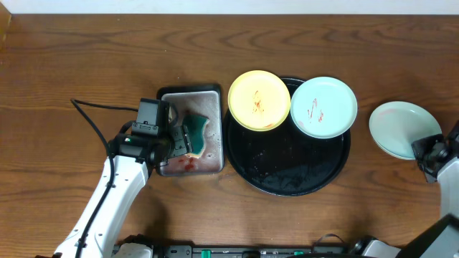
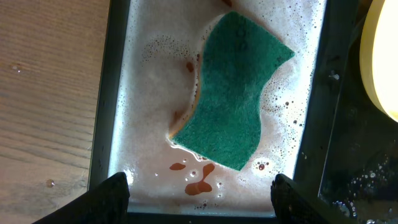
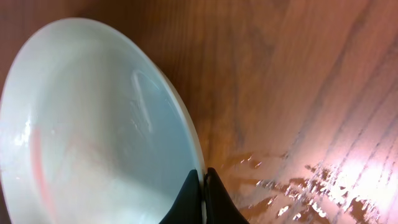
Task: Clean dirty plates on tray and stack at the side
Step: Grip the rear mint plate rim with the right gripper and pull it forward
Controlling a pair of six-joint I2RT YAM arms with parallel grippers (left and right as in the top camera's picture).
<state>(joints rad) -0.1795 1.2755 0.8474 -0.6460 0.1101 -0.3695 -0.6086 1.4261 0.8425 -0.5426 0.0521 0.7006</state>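
Black left gripper (image 2: 200, 198) at the left, fingers spread wide and holding nothing, poised above a grey metal tray (image 1: 188, 92); inside it, a green sponge (image 2: 233, 93) lying flat in sudsy water among red sauce blobs. Just right of that, the round black tray (image 1: 294, 172), wet, carrying a yellow plate (image 1: 258, 100) at its upper left, overhanging the rim, and a blue-green plate (image 1: 324, 106) at its upper right, both streaked with red sauce. Farther right, off the tray on the wooden table (image 1: 72, 57), a third plate (image 1: 398, 127), pale blue-green, nearly clean, pinched at its lower right rim by the clamped right gripper (image 3: 203, 196); resting or lifted, hard to tell. Likely light, stiff, breakable and slick with water; best taken squarely at the rim with a firm pinch. Sponge soft and soggy; best gripped across its narrow waist.
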